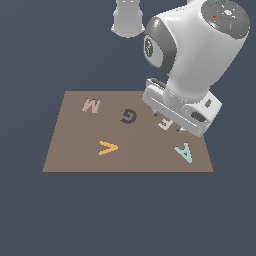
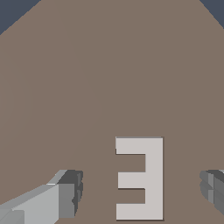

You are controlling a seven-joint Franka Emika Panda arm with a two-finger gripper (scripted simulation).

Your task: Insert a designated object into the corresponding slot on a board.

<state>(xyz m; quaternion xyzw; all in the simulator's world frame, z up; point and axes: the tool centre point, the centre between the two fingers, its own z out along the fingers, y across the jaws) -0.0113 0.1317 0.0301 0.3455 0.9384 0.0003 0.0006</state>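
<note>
The pale grey-white letter E [image 2: 140,178] lies flat on the brown board [image 2: 109,65]. My gripper [image 2: 140,193] hangs open just above it, one finger on each side of the letter. Both fingers [image 2: 65,199] stand clear of its edges, with a wide gap on either side. In the exterior view much of the E [image 1: 162,122] shows under the white hand, toward the right side of the board [image 1: 75,150]. The slot is hidden or out of view in both pictures.
Other letters lie on the board: a tan M [image 1: 91,105] at the back left, a dark G [image 1: 128,116] in the middle, an orange V shape [image 1: 108,147] in front and a teal A [image 1: 184,152] at the front right. The arm's bulk covers the board's back right corner.
</note>
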